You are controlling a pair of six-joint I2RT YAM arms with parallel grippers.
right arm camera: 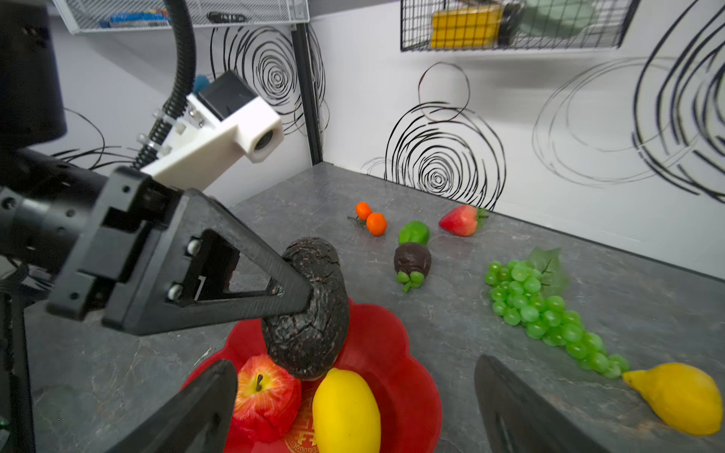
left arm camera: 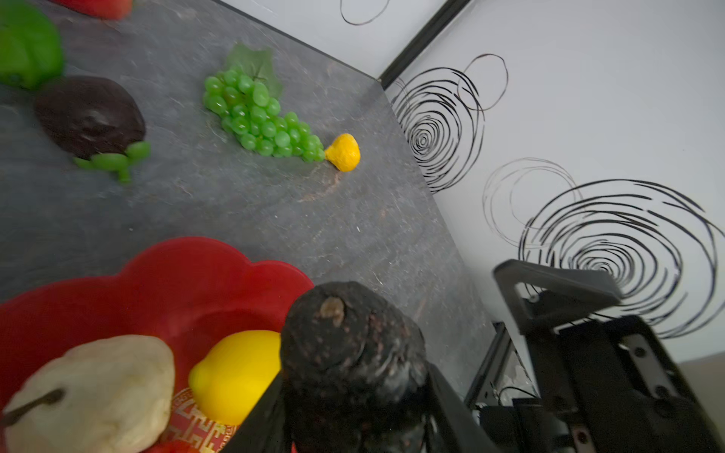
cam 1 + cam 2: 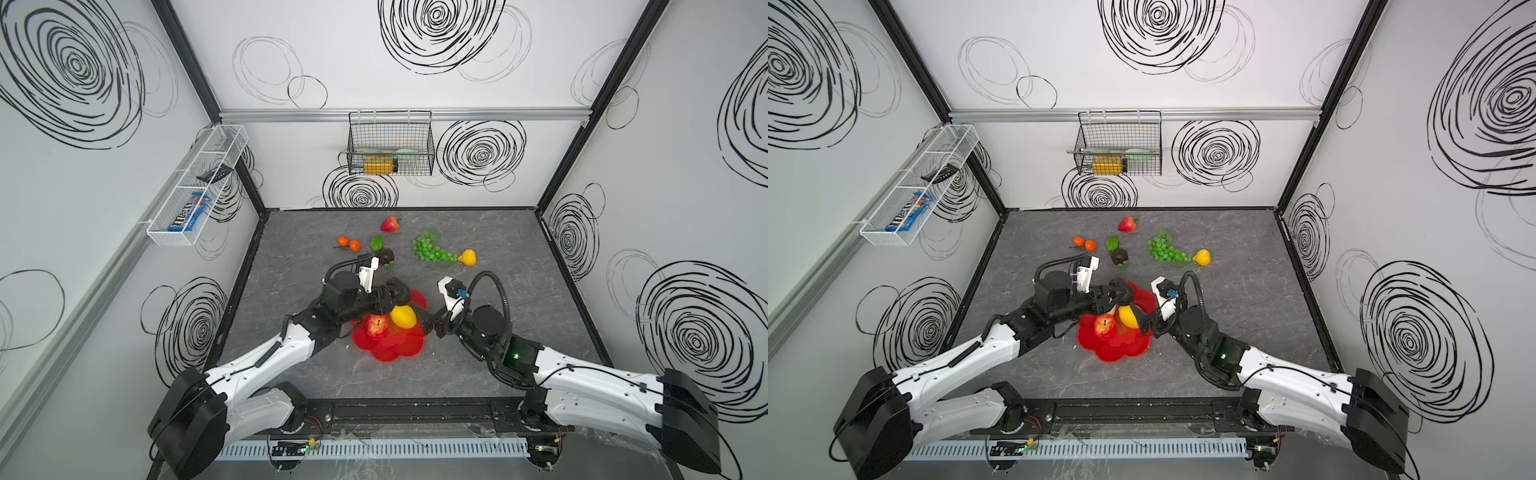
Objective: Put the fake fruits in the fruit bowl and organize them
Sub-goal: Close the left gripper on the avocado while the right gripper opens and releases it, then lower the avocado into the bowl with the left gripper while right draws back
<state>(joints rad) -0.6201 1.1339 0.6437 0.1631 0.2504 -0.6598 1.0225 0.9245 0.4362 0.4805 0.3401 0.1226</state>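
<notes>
The red scalloped fruit bowl (image 3: 395, 353) sits mid-table and holds a red apple (image 3: 377, 326) and a yellow lemon (image 3: 404, 316). My left gripper (image 2: 353, 380) is shut on a dark avocado (image 2: 345, 325), which hangs over the bowl's far side in both top views (image 3: 1121, 291). At the bowl's right rim, my right gripper (image 1: 355, 366) stands open and empty with the lemon just ahead of it. Still on the table behind are a strawberry (image 3: 390, 224), two oranges (image 3: 348, 243), a lime (image 3: 377, 243), another dark fruit (image 3: 387, 257), green grapes (image 3: 432, 249) and a yellow pear (image 3: 467, 257).
A black wire basket (image 3: 390, 143) with a yellow bottle hangs on the back wall. A white mesh tray (image 3: 195, 187) is fixed to the left wall. Walls close in the grey table on three sides, and the two arms nearly meet over the bowl.
</notes>
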